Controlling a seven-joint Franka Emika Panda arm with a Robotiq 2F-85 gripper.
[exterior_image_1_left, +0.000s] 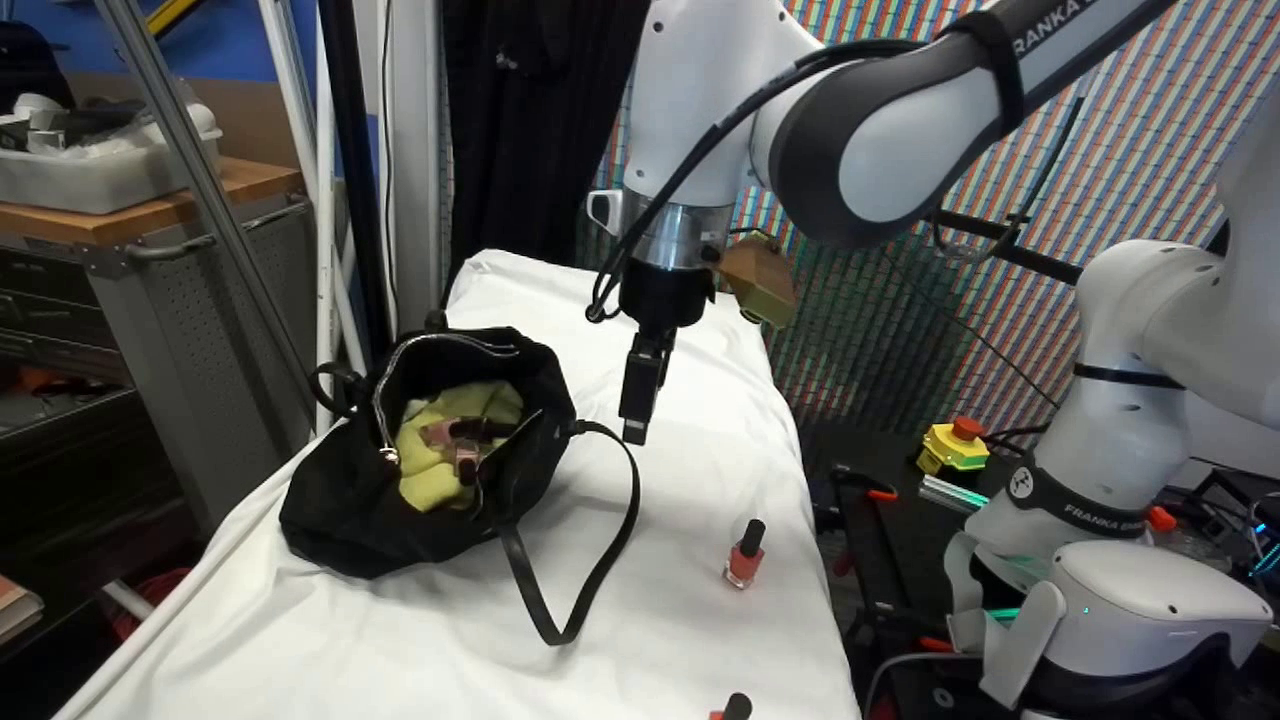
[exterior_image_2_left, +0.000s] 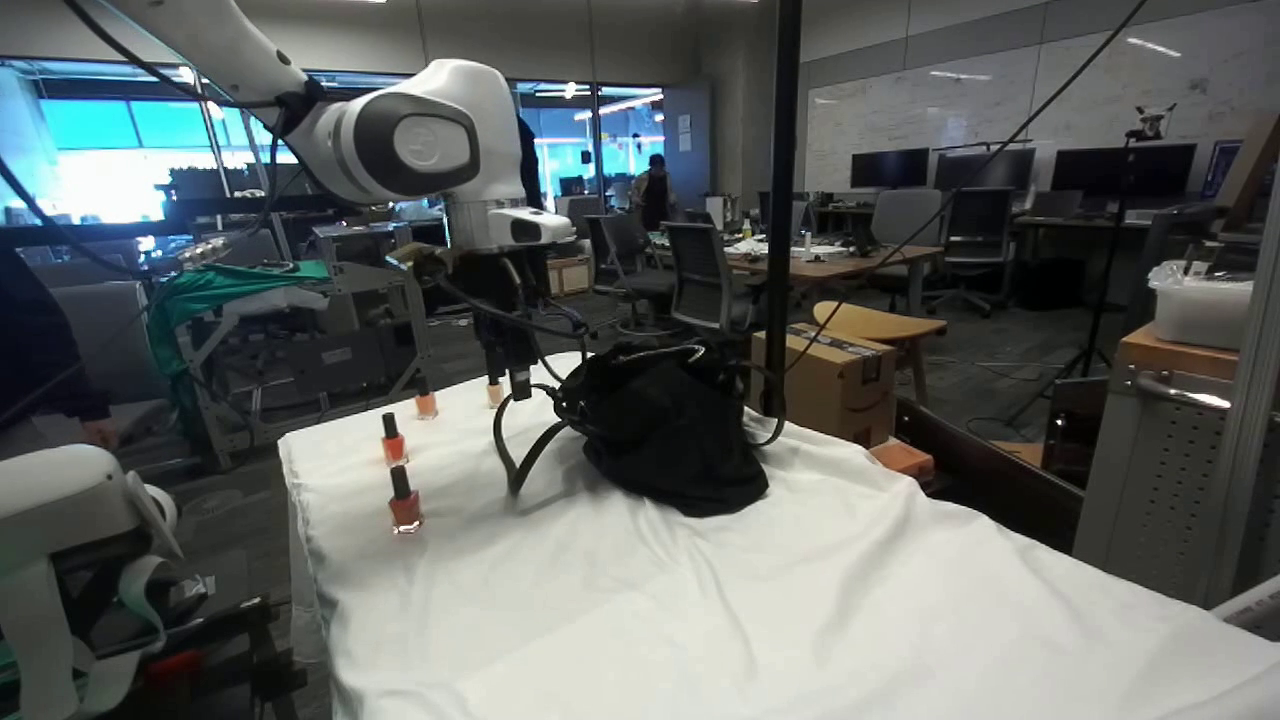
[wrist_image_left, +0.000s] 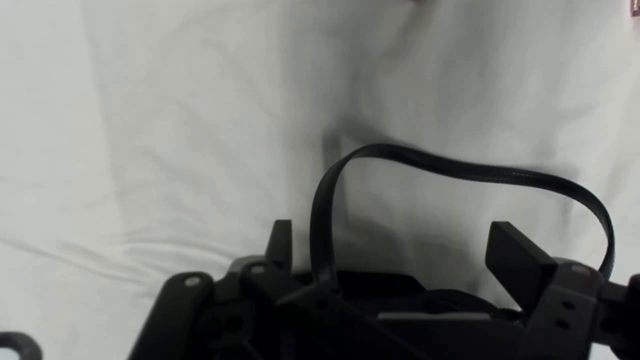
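My gripper (wrist_image_left: 390, 235) stands open, pointing down, with its two fingers wide apart and nothing gripped. In both exterior views it hangs beside the open black bag (exterior_image_1_left: 380, 535), close to the bag's strap (exterior_image_1_left: 625, 520). From the wrist view the strap (wrist_image_left: 322, 215) loops up between the fingers; whether it touches them I cannot tell. Inside the bag lie a yellow-green cloth (exterior_image_1_left: 430, 485) and pinkish, dark-capped items (exterior_image_1_left: 466, 465). An orange-red nail polish bottle (exterior_image_1_left: 743, 565) stands upright on the white cloth. Several such bottles form a line, the largest-looking one (exterior_image_2_left: 405, 508) in front.
A white sheet (exterior_image_2_left: 800, 620) covers the table, wrinkled and hanging over its edges. The robot's base (exterior_image_1_left: 1130, 600) and a yellow stop button (exterior_image_1_left: 955, 447) are beside it. A black pole (exterior_image_2_left: 780, 200), a cardboard box (exterior_image_2_left: 840, 385) and a tool cabinet (exterior_image_1_left: 215, 330) stand around.
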